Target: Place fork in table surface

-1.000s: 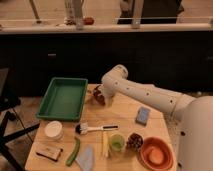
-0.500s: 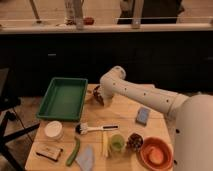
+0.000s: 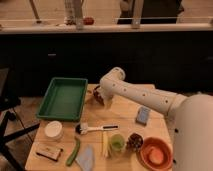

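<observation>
The tool (image 3: pixel 95 93) hangs low over the far part of the bench (image 3: pixel 125 112), just right of the green tray (image 3: pixel 62 98). Whether it grips anything I cannot tell. I cannot pick out the fork near it, so I judge the placing unfinished.

The table surface (image 3: pixel 127 117) is matt planked wood, the green tray (image 3: pixel 62 98) smooth plastic, the arm (image 3: pixel 142 97) glossy white, its gripper (image 3: pixel 97 95) just beside the tray.
</observation>
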### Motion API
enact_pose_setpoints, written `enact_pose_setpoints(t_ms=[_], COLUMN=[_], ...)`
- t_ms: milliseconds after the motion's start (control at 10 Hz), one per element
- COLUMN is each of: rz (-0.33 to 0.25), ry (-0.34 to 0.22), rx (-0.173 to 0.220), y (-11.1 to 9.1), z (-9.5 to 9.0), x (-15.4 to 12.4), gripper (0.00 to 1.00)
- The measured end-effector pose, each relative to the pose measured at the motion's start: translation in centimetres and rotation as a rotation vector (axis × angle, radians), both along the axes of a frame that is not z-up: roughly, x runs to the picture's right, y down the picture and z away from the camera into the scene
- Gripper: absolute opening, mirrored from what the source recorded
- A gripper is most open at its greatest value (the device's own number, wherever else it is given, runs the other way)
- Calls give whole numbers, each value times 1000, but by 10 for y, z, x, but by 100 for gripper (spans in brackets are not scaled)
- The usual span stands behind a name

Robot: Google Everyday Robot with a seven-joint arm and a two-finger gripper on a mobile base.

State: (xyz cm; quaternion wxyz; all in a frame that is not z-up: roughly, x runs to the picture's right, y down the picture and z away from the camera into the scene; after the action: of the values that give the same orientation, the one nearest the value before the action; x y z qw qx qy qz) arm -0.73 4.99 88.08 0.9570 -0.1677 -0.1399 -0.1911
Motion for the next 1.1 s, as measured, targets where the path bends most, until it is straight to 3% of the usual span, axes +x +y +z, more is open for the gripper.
enact_pose_setpoints(t_ms=[400,700,1100], rz=[8,38,53], ry=[0,-40,-81], rx=[112,184,219], y=[-47,-63,-74], z=[-16,-6,10], x=[1,0,-5], gripper=[80,80,80])
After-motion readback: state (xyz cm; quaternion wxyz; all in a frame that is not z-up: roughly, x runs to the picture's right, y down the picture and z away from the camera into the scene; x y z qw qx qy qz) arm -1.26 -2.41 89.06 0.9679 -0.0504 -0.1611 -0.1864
